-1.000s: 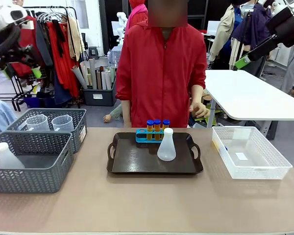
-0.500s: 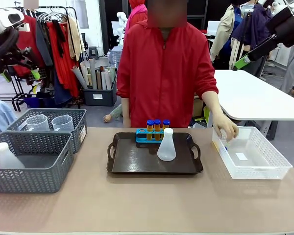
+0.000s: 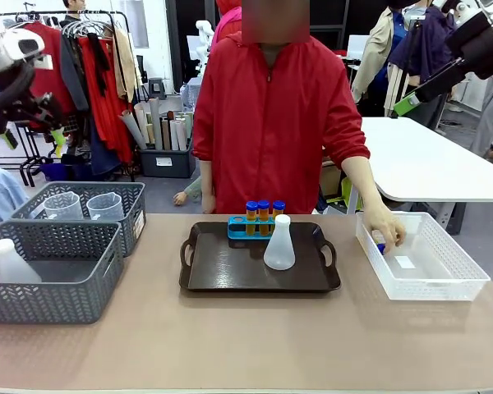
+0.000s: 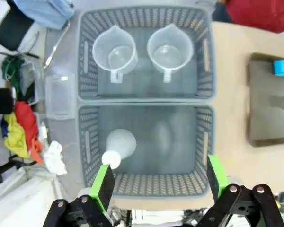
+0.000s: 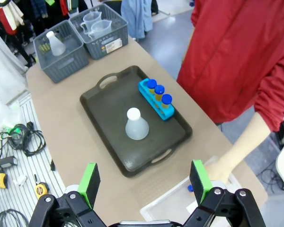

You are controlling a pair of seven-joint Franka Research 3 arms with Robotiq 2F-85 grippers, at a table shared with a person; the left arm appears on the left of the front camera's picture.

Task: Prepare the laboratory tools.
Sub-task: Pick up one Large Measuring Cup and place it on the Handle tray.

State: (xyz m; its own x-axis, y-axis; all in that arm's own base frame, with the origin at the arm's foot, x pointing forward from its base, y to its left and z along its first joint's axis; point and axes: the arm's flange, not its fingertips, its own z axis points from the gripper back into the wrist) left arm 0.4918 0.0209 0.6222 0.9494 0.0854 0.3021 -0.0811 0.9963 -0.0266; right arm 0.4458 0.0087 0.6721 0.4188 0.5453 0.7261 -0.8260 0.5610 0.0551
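Observation:
On the dark tray (image 3: 230, 275) stand a blue rack (image 3: 248, 229) holding three blue-capped yellow-orange tubes and a white conical flask (image 3: 279, 244). A person's hand (image 3: 386, 228) is inside the white lattice bin (image 3: 444, 279), at a blue-capped tube (image 5: 190, 188). Two clear handled beakers (image 4: 114, 53) (image 4: 169, 49) sit in the far grey basket. A second flask (image 4: 119, 145) lies in the near basket. My left gripper (image 4: 160, 182) hovers high above that basket, open and empty. My right gripper (image 5: 144, 182) hangs open high to the right of the tray.
The two grey mesh baskets (image 3: 49, 283) (image 3: 131, 205) take up the table's left side. The white bin stands at the right. Bare tabletop (image 3: 246, 345) runs along the near edge. The person in a red jacket (image 3: 271, 115) stands behind the tray.
The person's hand has come down from waist height into the white bin. My left gripper has drifted slightly left. The right arm has not moved.

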